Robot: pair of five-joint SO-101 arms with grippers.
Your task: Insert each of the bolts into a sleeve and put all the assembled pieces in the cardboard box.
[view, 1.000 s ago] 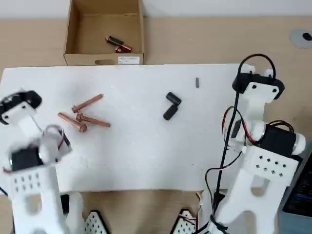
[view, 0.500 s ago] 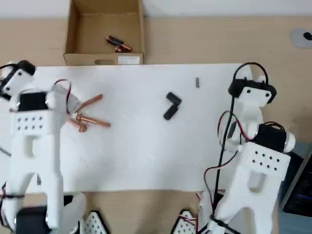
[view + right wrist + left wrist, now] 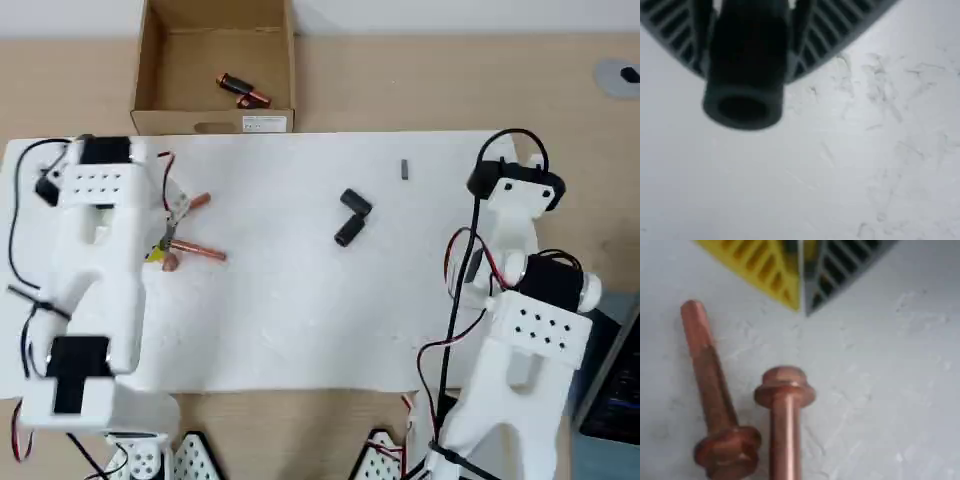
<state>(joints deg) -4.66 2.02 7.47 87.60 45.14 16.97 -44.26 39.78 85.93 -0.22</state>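
Little of the job is done. At the left the left pincer [image 3: 165,235] hangs just over the loose copper-coloured flanged metal bolts [image 3: 197,252] on the white foam mat [image 3: 300,320]; in its own wrist view the left pincer [image 3: 802,302] has its yellow and grey fingers drawn together with nothing between them, and two of the bolts [image 3: 785,405] lie side by side just beyond the tips, untouched; the high view shows parts of what looks like a third, half hidden under the arm. None of these bolts wears a sleeve.

Up and a little to the right, off the mat on the wooden desk [image 3: 400,80], stands the brown open-topped cardboard box [image 3: 140,100]; two assembled pieces [image 3: 243,90], copper bolts in black sleeves, lie inside it, so two units count as finished.

Near the middle of the mat two short black cylindrical sleeves [image 3: 351,217] lie close to each other, well apart from the bolts and not yet used; a small grey pin [image 3: 404,169] lies beyond them.

At the right the right pincer [image 3: 747,55] is clamped on a black tubular sleeve [image 3: 742,95], its open bore facing out over bare mat.

By my reckoning, each loose bolt needs to be picked up, pushed into a sleeve and carried to the box; the held sleeve seems ready for the first of them, and a bolt must be gripped before any joining can start.
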